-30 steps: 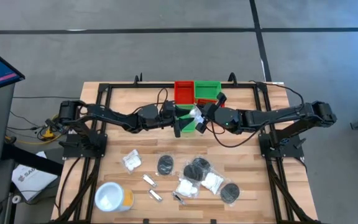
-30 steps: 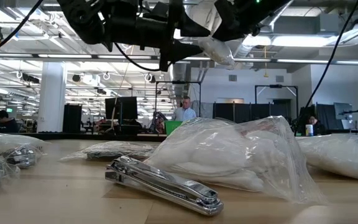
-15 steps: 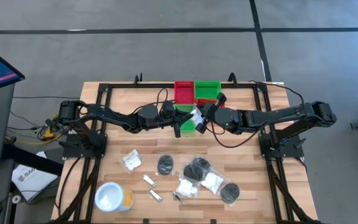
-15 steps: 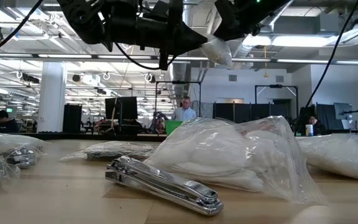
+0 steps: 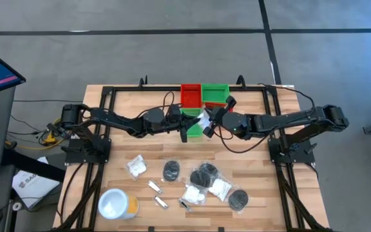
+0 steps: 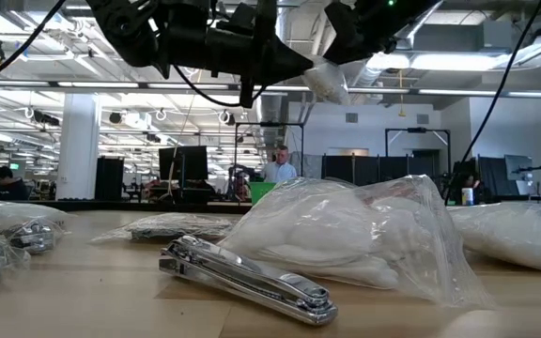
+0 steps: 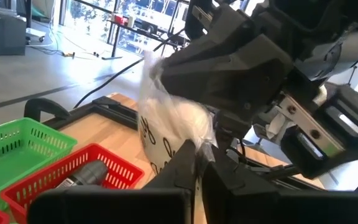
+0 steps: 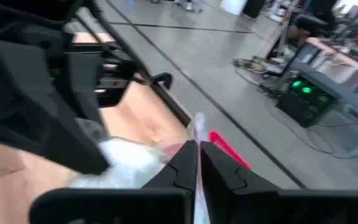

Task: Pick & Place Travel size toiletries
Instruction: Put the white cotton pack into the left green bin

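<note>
A white plastic-wrapped packet (image 5: 203, 118) hangs in the air at the table's far middle, above a green bin (image 5: 196, 131). My left gripper (image 5: 197, 122) reaches it from the left and my right gripper (image 5: 209, 118) from the right; both are shut on it. In the low view the packet (image 6: 325, 80) shows high up between the two dark grippers. More toiletries lie on the near half of the table: white packets (image 5: 136, 167), black discs (image 5: 172, 171) and thin silver pieces (image 5: 154, 187). My left gripper pinches the packet's clear wrap (image 7: 199, 144) between its two fingers, at the edge nearest it. The fingers come about level from the table's left. The white bulk (image 7: 178, 119) stands beyond the fingertips, lifted clear of the bins. My right gripper pinches a thin edge of the wrap (image 8: 197, 127) between its two fingers. It comes from the table's right, opposite the left gripper. The packet's white bulk (image 8: 126, 155) lies off to one side of the fingers, clear of the table.
A red bin (image 5: 190, 95) and a green bin (image 5: 215, 94) stand at the far edge; a red bin (image 7: 86, 174) holds a dark grey item. A white round tub (image 5: 116, 203) sits near left. Black frame rails run along both sides. People show far behind the table.
My left gripper has shut on the packet's wrap, which my right gripper held up the whole time. Both arms have stayed in place, and the packet stays high above the bins.
</note>
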### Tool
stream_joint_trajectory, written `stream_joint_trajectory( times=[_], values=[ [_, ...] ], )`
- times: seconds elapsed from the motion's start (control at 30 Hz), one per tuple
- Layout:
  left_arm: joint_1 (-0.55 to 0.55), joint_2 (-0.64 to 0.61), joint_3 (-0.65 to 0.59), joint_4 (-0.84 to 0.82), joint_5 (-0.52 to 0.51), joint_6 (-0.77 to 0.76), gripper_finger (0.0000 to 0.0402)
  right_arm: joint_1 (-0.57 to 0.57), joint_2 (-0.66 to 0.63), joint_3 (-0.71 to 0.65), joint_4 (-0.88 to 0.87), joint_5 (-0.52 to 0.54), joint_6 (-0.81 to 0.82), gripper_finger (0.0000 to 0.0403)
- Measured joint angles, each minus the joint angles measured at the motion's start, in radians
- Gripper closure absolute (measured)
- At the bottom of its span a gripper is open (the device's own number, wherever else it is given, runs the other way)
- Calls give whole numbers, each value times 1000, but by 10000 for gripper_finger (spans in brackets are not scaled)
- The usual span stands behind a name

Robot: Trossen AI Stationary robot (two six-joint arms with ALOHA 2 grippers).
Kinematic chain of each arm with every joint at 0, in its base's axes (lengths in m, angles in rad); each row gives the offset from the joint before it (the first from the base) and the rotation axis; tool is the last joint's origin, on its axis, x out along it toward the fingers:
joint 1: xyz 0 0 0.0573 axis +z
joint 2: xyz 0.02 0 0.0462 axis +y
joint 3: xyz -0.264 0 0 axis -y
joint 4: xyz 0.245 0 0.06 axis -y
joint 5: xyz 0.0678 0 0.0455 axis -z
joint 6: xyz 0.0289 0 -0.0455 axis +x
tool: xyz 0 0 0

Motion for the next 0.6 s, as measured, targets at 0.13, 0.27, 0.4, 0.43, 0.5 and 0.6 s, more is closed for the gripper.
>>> stream_joint_trajectory(
  times=[0.13, 0.27, 0.4, 0.43, 0.5, 0.6],
  values=[
    [-1, 0, 0, -13, 5, 0, 401, -1, 0, 0, 1, 24, -22, 346],
    [4, 0, 0, -32, 5, 0, 401, -1, 0, 0, 2, 25, -25, 298],
    [11, 0, 0, -50, -2, 3, 401, -1, 0, 0, 1, 32, -25, 247],
    [12, 0, 0, -51, -2, 5, 401, -1, 0, 0, 0, 40, -27, 236],
    [18, -1, 0, -54, -3, 7, 401, -1, 0, 0, -3, 59, -28, 214],
    [29, -1, 0, -83, -5, 8, 401, -1, 0, 0, -4, 84, -28, 191]
  ],
)
